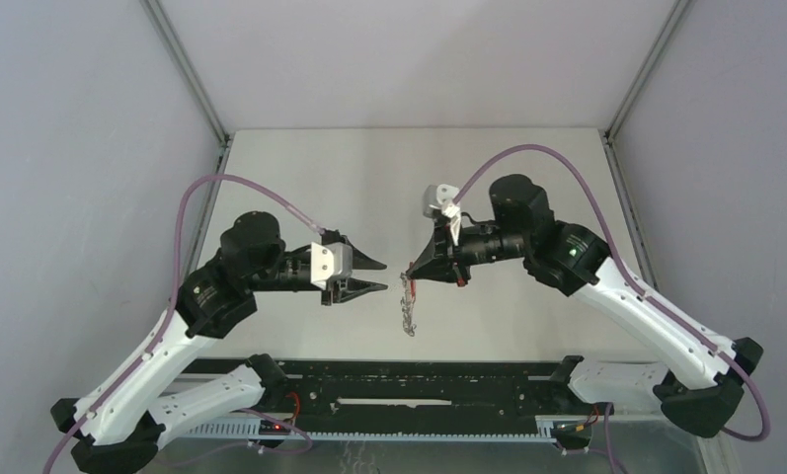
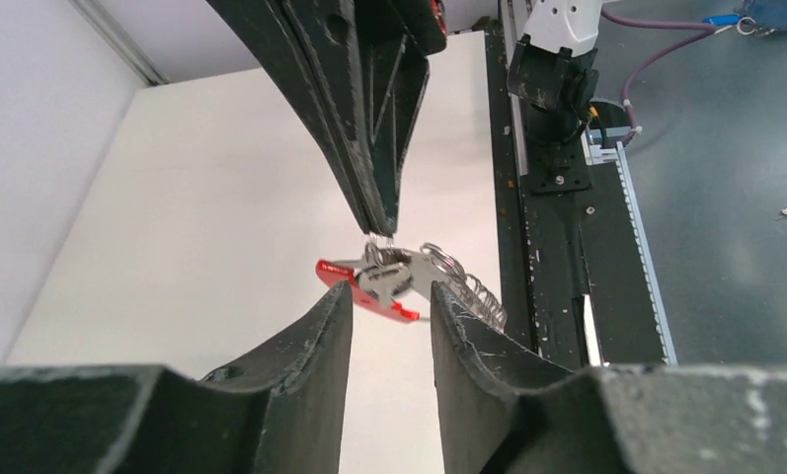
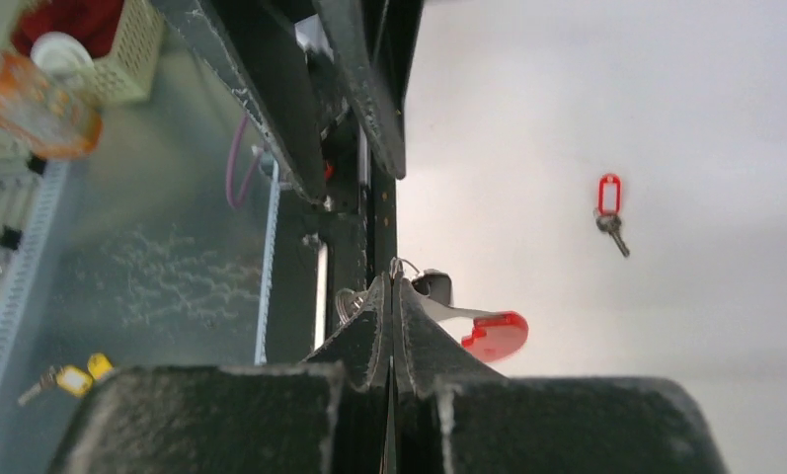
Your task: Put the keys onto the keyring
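Scuffed black right fingers (image 3: 364, 336) pinch the keyring (image 2: 473, 294) by a thin wire loop; left fingers (image 2: 320, 341) stand spread.

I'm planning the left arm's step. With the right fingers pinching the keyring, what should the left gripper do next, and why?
Probably move the left gripper forward and close on the keyring: its open fingers frame the ring in the left wrist view, and the ring hangs from the shut right gripper.

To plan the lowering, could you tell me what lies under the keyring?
Only table surface shows under the keyring, which hangs from the right gripper. The red-tagged key lies well aside. The spot straight below is covered by the ring itself.
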